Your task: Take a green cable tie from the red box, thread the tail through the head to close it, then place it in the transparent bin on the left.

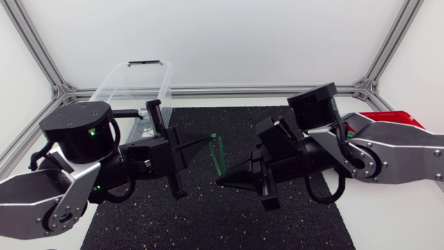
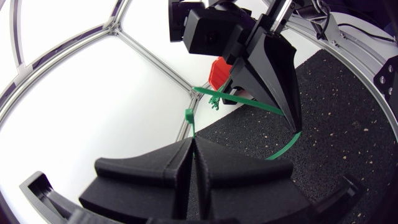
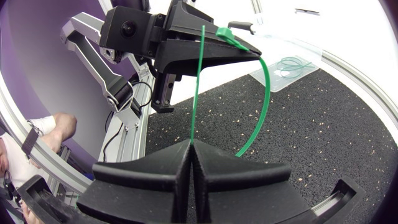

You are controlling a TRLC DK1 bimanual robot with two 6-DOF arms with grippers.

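Note:
A green cable tie (image 1: 218, 154) is bent into a loop between my two grippers above the middle of the black mat. My left gripper (image 1: 207, 137) is shut on the tie just below its head (image 2: 188, 114). My right gripper (image 1: 222, 182) is shut on the tail, which in the right wrist view runs straight up from the fingertips (image 3: 191, 144) beside the head (image 3: 227, 33). The rest of the strap (image 3: 266, 87) curves down beside my right gripper. The transparent bin (image 1: 135, 80) stands at the back left, with green ties (image 3: 292, 64) lying in it. The red box (image 1: 385, 118) is at the right, partly hidden behind my right arm.
A black speckled mat (image 1: 229, 219) covers the table's middle under both grippers. An aluminium frame (image 1: 243, 90) runs along the back edge and up the corners. The two arms' fingertips stand close together, a short gap apart.

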